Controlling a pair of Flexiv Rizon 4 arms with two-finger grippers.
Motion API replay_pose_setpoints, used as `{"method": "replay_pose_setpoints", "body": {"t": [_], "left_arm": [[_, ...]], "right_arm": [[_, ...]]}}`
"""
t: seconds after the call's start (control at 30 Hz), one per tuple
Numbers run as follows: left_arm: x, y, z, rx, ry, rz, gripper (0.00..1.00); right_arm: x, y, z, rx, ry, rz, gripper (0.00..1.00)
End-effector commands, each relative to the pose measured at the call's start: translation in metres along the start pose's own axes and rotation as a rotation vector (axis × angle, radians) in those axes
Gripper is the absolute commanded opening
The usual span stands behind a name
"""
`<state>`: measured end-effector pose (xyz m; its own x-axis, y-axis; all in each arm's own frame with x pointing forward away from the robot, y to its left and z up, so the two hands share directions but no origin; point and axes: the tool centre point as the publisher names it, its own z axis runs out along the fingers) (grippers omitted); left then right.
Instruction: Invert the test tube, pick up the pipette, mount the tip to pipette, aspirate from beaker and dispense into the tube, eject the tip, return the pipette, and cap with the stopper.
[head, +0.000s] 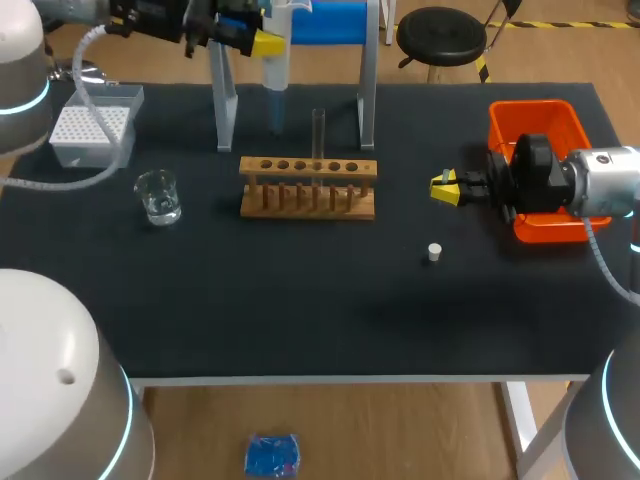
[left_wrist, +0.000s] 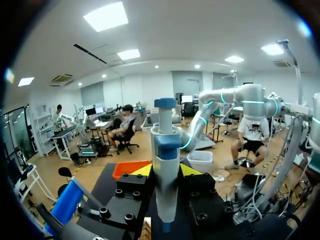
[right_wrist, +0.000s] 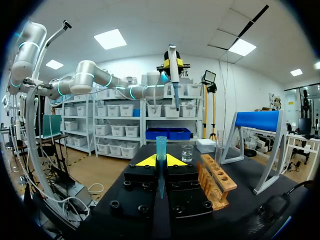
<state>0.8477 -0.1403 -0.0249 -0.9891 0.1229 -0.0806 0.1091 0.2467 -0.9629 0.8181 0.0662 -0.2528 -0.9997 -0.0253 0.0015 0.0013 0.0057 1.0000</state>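
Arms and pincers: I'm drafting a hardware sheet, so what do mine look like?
The left arm and right arm have rounded pale grey-white housings with glowing cyan rings at the joints. A ribbed pale hose runs along each. The left pincer and right pincer are black bolted blocks with bright yellow wedge tips.

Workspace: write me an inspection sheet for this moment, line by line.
Surface: black table top, no spill seen.
Job's things: clear glass test tube upright in wooden rack; glass beaker of clear liquid; white tip box; small white stopper lying loose; orange bin.
Clutter: nothing seen.
Hands: left hand shut on white-and-blue pipette by blue-barred stand; right hand shut on blue pipette tip.
Cables: pale hose from left arm crosses the tip box.
Surroundings: nothing seen reaching over the table.
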Motion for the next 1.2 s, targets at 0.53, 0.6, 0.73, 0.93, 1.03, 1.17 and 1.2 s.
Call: {"method": "replay_pose_setpoints", "body": {"t": [0.53,0.6,0.73,0.93,1.03,1.17,1.2], "left_arm": [[0.016,-0.001,0.043,0.096,-0.052,0.033,0.0],[0.016,0.0,0.045,0.095,-0.047,0.027,0.0],[0.017,0.003,0.048,0.086,-0.042,0.012,0.0],[0.018,0.007,0.052,0.089,-0.039,-0.017,0.0],[0.018,0.008,0.055,0.089,-0.025,-0.045,0.0],[0.02,0.009,0.058,0.087,-0.01,-0.102,0.0],[0.02,0.01,0.059,0.076,-0.015,-0.114,0.0]], "right_arm": [[0.001,0.0,0.0,0.001,-0.001,-0.001,0.0],[0.001,0.0,0.0,0.001,-0.001,-0.001,0.0],[0.001,0.0,0.0,0.001,-0.001,-0.001,0.0],[0.001,0.0,0.0,0.001,-0.001,-0.001,0.0],[0.001,0.0,0.0,0.001,-0.001,-0.001,0.0],[0.001,0.0,0.0,0.001,-0.001,-0.001,0.0],[0.001,0.0,0.0,0.001,-0.001,-0.001,0.0]]}}
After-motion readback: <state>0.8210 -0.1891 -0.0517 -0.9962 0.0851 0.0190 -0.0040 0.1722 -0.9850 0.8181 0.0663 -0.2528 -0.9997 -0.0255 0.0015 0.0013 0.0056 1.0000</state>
